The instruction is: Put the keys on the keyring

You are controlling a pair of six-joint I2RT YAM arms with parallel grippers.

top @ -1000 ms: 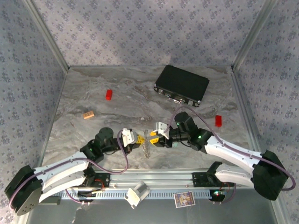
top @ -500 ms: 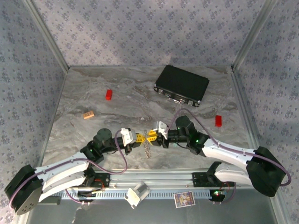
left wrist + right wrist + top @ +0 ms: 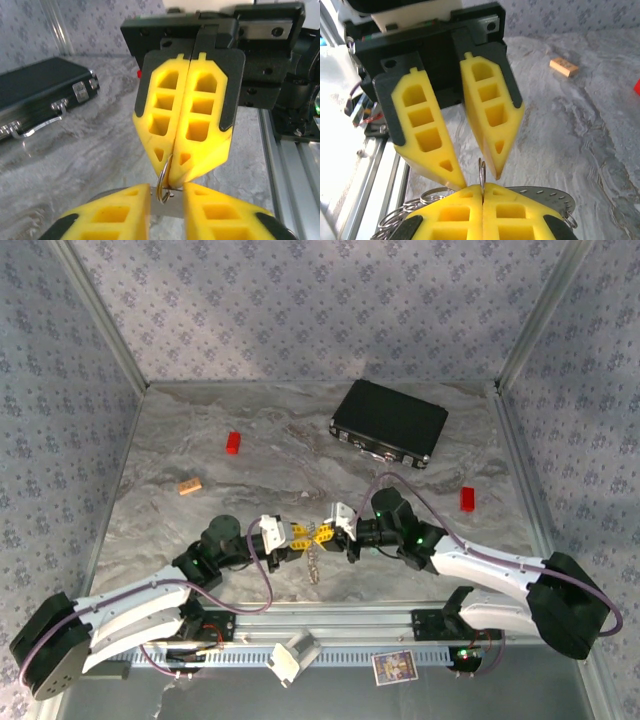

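**Top view.** The left gripper point(image 3: 300, 535) and right gripper point(image 3: 325, 534) meet tip to tip above the near middle of the desk point(image 3: 250, 490). The keyring point(image 3: 315, 562) dangles at 6 o'clock from that meeting point as a thin silvery string of pieces. Which of these pieces are keys is too small to tell. The black case point(image 3: 390, 423) lies well apart at 1 o'clock.

**Left wrist view.** The right gripper point(image 3: 172, 175) faces the camera with its fingers point(image 3: 200, 125) pressed together. Their very tips pinch one small wire loop of the keyring point(image 3: 161, 186). The left arm's own fingers point(image 3: 107, 215) sit at 6 o'clock, spread, with the loop in the gap between them and neither one clamping it.

**Right wrist view.** The right arm's own fingers point(image 3: 455, 215) are shut flat against each other, and the loop point(image 3: 481, 172) stands edge-on out of their seam at 12 o'clock. The left gripper point(image 3: 476, 179) hangs just above it with its fingers point(image 3: 490, 115) apart. A silvery perforated plate point(image 3: 545, 196) and more small rings point(image 3: 400, 220) of the bundle lie underneath.

**Handling.** The bundle looks light, hard and slick. It is stiff piece by piece but loose as a whole, so it is likely to swing and twist. The wire gives very little to grip, so a pinch across the flat of the loop, close to the fingertips, seems the surest hold. The dangling part is best left free.
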